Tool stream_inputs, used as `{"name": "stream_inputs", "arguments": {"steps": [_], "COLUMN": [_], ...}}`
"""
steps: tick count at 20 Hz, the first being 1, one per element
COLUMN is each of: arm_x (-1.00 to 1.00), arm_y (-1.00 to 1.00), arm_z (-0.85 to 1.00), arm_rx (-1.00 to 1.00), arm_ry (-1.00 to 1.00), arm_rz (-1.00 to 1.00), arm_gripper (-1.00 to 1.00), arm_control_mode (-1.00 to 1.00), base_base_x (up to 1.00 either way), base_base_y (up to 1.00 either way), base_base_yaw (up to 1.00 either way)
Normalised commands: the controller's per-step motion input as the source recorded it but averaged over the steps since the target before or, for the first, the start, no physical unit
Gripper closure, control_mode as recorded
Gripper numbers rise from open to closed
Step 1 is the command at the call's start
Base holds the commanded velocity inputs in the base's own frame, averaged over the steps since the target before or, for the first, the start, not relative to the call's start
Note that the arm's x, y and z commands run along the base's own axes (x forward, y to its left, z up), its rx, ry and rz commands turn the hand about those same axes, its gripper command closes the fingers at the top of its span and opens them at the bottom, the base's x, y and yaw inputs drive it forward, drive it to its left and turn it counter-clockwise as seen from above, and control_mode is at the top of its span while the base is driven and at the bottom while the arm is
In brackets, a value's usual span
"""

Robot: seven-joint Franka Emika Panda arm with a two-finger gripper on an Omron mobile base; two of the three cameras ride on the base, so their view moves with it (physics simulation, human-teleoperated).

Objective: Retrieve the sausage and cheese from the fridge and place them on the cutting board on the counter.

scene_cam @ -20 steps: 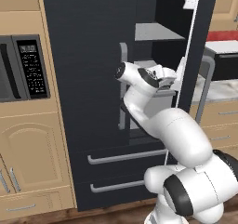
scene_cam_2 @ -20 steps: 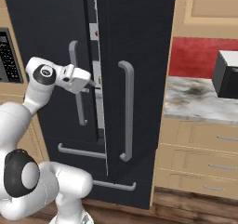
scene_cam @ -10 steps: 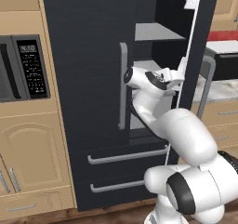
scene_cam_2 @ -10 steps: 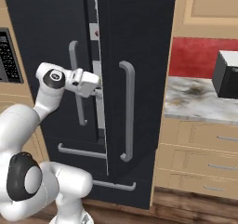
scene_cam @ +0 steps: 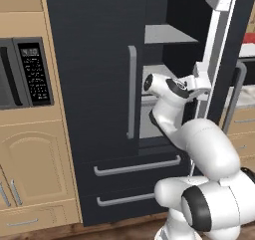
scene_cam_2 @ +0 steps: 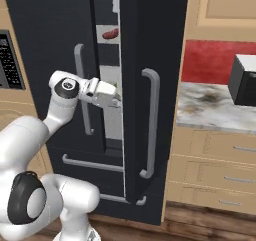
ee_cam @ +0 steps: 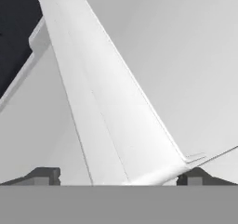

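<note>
Fridge (scene_cam: 94, 84): tall and black, its left door shut with a grey vertical bar handle (scene_cam: 131, 92); its right door (scene_cam_2: 150, 85) stands ajar, seen edge-on from the left base view, with its own grey handle (scene_cam_2: 151, 122). Two drawers with grey bar pulls sit below.
Inner shelves (scene_cam: 167, 34): light grey, seen through the gap between the doors in the left base view.
Sausage (scene_cam_2: 110, 34): reddish, curved, lying on an upper shelf inside the fridge, glimpsed through the narrow door gap in the right base view.
Cheese: cannot be made out in any view.
Gripper (ee_cam: 118, 176): reaching into the gap between the two doors at mid height, well below the sausage; its white hand (scene_cam_2: 102, 92) sits just beside the inner edge of the right door.
Jaws: spread wide apart, nothing between them; the two dark tips stand at either side of the hand view, with pale grey fridge surfaces close ahead.
Worktop (scene_cam_2: 215, 107): marbled, to the right of the fridge over light wood cabinets, carrying a dark boxy appliance (scene_cam_2: 244, 80) against a red backsplash.
Wall oven (scene_cam: 25, 72): black panel set in wood cabinetry left of the fridge.
Cutting board: cannot tell where it lies.
</note>
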Motion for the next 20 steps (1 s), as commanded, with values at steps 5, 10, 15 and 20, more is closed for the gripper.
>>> {"name": "stream_inputs", "arguments": {"steps": [5,10,15,20], "arm_x": [-0.43,-0.47,-0.52,-0.44], "arm_y": [-0.93,-0.75,-0.3,-0.15], "arm_z": [0.0,0.01,0.19,0.27], "arm_rx": [-0.01,0.0,0.01,0.03], "arm_ry": [0.0,-0.16,-0.13,-0.06], "arm_rz": [-0.11,-0.01,0.0,0.0], "arm_gripper": [-1.0,-1.0,-1.0,-1.0], "arm_control_mode": [-1.0,-1.0,-1.0,-1.0], "base_base_x": [0.0,0.0,0.0,0.0], "base_base_y": [0.0,0.0,0.0,0.0], "base_base_yaw": [0.0,0.0,0.0,0.0]}}
